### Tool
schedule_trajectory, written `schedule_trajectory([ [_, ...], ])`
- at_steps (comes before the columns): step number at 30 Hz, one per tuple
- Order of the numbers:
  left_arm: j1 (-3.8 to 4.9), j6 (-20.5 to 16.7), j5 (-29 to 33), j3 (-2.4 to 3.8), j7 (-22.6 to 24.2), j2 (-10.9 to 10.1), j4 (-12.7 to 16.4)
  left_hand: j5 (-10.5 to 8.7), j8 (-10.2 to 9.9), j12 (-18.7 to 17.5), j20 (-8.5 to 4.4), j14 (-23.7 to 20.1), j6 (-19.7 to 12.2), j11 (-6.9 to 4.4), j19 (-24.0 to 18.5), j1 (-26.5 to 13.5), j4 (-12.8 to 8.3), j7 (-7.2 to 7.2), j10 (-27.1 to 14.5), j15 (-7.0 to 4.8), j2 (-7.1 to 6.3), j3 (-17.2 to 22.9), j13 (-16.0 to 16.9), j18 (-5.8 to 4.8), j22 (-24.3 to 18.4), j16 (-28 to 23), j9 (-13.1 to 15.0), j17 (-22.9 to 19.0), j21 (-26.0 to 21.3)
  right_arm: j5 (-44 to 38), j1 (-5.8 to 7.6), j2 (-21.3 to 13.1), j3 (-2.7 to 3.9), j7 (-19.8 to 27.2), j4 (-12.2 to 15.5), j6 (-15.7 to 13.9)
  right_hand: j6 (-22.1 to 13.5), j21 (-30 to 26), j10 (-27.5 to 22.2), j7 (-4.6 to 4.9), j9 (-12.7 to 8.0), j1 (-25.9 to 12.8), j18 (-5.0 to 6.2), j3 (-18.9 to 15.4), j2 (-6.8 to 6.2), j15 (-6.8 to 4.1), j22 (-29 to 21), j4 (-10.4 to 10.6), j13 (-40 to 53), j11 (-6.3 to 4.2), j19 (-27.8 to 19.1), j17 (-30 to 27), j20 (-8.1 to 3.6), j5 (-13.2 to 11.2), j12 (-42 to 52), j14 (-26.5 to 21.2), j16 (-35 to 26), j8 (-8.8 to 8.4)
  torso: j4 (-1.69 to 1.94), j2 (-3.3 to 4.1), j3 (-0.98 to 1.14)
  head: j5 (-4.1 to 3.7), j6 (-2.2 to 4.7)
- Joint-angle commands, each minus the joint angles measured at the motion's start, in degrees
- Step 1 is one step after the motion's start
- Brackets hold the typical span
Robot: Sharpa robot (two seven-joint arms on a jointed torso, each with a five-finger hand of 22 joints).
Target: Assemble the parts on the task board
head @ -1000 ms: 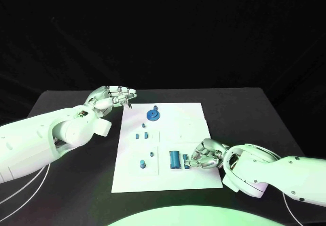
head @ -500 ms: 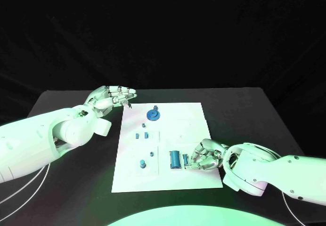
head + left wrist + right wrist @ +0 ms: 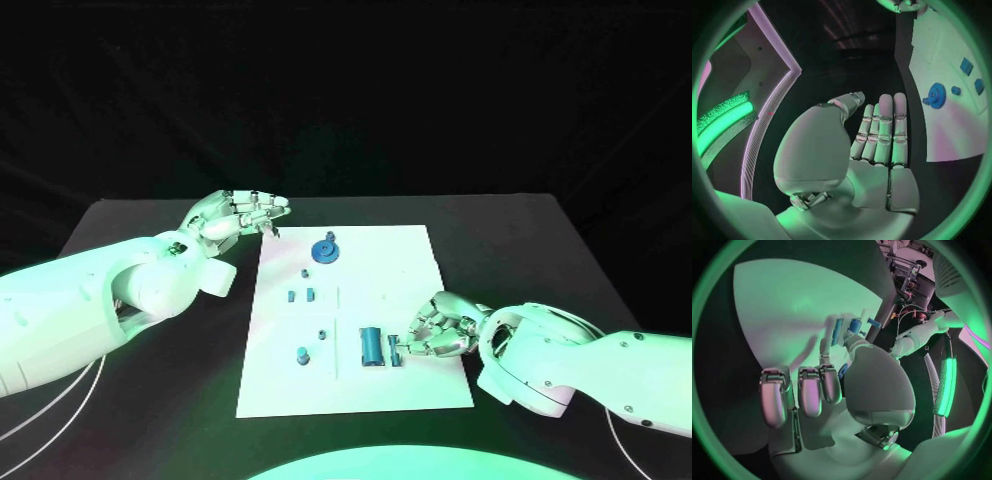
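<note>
Task board w/ blue parts, two silver hands at its edges.
Black matte table [image 3: 548,230]; flat white rect. task board [image 3: 389,270] at centre. Left hand [image 3: 238,212], jointed metal, just off board's far-left corner: fingers straight and side by side, holding nothing. Right hand [image 3: 440,330] on board's near-right part, fingers curled in at a small blue piece [image 3: 395,352]; it's not gripped. Parts, lg to sm: round toothed gear [image 3: 327,249] at far end; upright-edged blue block [image 3: 371,346] just beside right hand; two small square pieces [image 3: 300,295] mid-board; short peg [image 3: 302,355] near-left.
</note>
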Motion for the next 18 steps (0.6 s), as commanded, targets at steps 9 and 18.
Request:
schedule_trajectory([
  [9,-1.24,-5.1,4.0,0.03,4.2,2.1,-2.6,0.07,0.6,1.7,0.98,-6.8,-1.4,0.46,-3.8,-0.8,1.7,0.26,-0.6,1.29,-0.19,-0.4,-0.2,0.49,-2.3,-3.3,-0.4,-2.0,-4.9,20.6,4.47,3.5,0.51,32.2,-13.5,-8.9,-5.5,-14.0,-1.8,2.43,-0.9,8.9,2.24,-2.4,1.15,2.37,10.7,-1.4,7.1,2.41,1.0,4.3,1.94,1.7,-9.1,3.4,-2.0,-2.98,-0.77,-2.37,-0.74,-0.31,4.87],
  [18,-1.58,-11.0,8.2,0.08,8.8,8.2,-11.8,0.05,1.8,-0.2,5.23,-16.1,-2.8,1.81,-9.5,-0.3,3.6,0.58,-1.4,4.64,-0.78,-0.2,-2.1,0.41,-13.5,-23.1,-0.8,-11.4,-23.0,46.9,6.21,13.4,1.42,46.3,-35.5,-1.9,-10.9,-72.8,-23.4,6.41,-4.4,17.5,9.6,8.2,-0.89,5.89,-17.4,-0.9,-30.3,6.2,-19.4,-39.4,5.62,-3.9,-58.2,-19.2,-41.8,-6.81,-0.47,-4.12,-0.58,0.11,10.07],
])
